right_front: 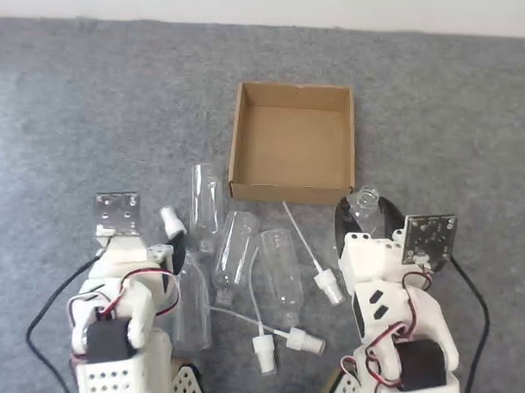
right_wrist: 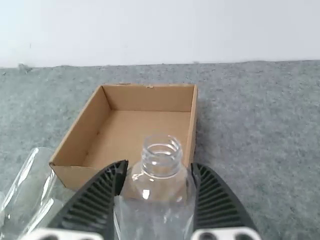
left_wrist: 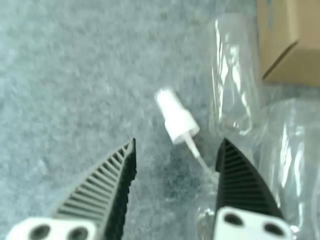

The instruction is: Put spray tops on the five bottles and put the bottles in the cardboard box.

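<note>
The left claw [left_wrist: 178,145] is hanging with its fingers spread wide over the grey surface [left_wrist: 75,75]. A loose spray top [left_wrist: 175,121] is lying just ahead of the fingertips, its white head pointing away and its thin dip tube trailing back into the gap, slanting toward one finger. This arm is sitting nearest to it. The right claw [right_wrist: 159,167] is clamping an upright bottle [right_wrist: 161,150], open neck facing up, just beside a near corner of the cardboard box [right_wrist: 150,95]. The coming grasp is probably depending on closing across the head rather than the tube.
</note>
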Robot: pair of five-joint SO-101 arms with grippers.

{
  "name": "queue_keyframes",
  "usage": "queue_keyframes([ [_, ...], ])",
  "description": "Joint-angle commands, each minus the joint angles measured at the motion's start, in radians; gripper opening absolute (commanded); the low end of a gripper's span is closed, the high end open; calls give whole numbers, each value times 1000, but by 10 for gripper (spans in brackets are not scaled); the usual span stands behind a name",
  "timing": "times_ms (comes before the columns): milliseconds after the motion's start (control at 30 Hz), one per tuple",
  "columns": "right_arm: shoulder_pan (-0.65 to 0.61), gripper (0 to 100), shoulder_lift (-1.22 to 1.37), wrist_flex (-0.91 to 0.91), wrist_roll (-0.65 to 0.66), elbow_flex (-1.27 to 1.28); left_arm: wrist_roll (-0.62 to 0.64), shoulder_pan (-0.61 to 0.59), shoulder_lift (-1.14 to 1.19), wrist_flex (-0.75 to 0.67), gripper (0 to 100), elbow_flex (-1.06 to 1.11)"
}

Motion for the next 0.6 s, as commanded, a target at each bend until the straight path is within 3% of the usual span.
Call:
queue_keyframes([
  [0, -2, 7, -21, -25, -9, -12, -9, -5, -25, -60, 247, -128],
  [133, 4, 7, -21, -19, -9, -18, -121, 3, -25, -149, 247, -176],
  [333, 116, 7, -21, -24, -9, -52, -242, 6, -23, -120, 246, -303],
  [467, 236, 7, -21, -24, -12, -84, -319, 109, -23, -43, 246, -383],
  [567, 325, 7, -21, -25, -89, -94, -345, 199, -21, 11, 246, -418],
])
